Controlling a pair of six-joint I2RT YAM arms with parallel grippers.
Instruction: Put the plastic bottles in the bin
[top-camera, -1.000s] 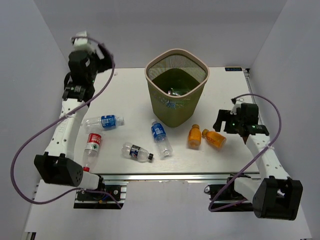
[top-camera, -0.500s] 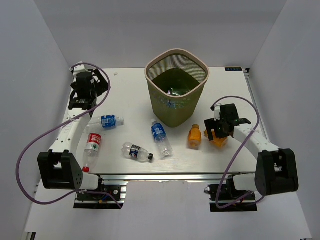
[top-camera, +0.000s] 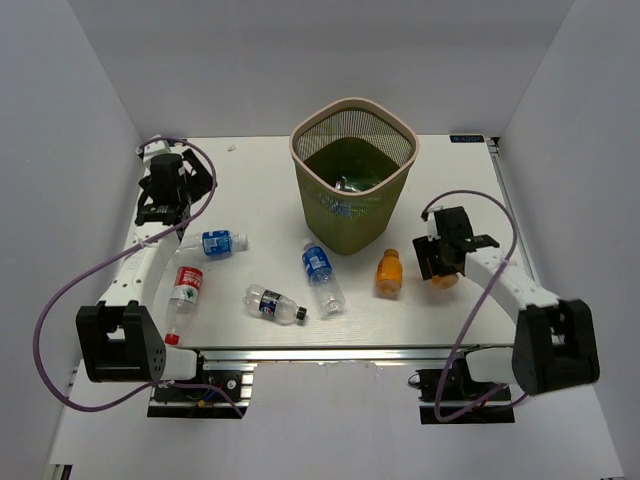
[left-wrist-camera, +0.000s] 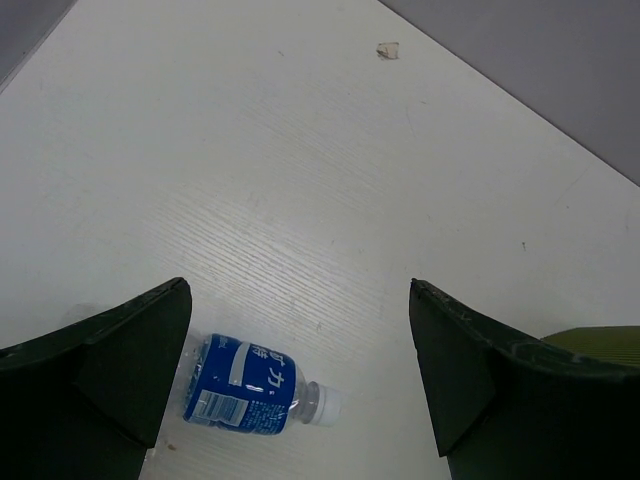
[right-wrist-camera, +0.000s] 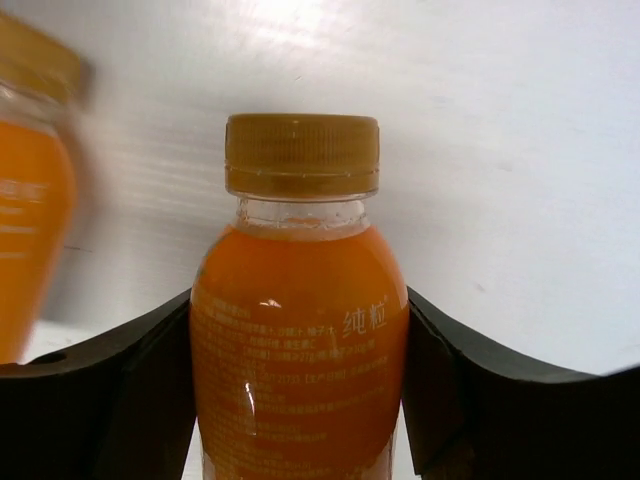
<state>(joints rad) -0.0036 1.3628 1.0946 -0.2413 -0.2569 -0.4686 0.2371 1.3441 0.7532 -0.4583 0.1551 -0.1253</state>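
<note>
The olive mesh bin (top-camera: 352, 215) with a pink rim stands at the table's centre back, with at least one bottle inside it. My right gripper (top-camera: 440, 262) is down on the table, its jaws against both sides of an orange bottle (right-wrist-camera: 300, 330) lying there. A second orange bottle (top-camera: 389, 272) lies just to its left and shows at the left edge of the right wrist view (right-wrist-camera: 30, 200). My left gripper (left-wrist-camera: 298, 300) is open and empty above and behind a blue-labelled bottle (left-wrist-camera: 245, 388), which also shows in the top view (top-camera: 215, 242).
A red-labelled bottle (top-camera: 184, 290), a clear dark-labelled bottle (top-camera: 275, 304) and another blue-labelled bottle (top-camera: 322, 275) lie along the front of the table. A small scrap (left-wrist-camera: 387, 50) lies near the back left edge.
My left arm has come down from high up to lower down behind the blue-labelled bottle. My right gripper has come down onto the orange bottle and closed around it.
</note>
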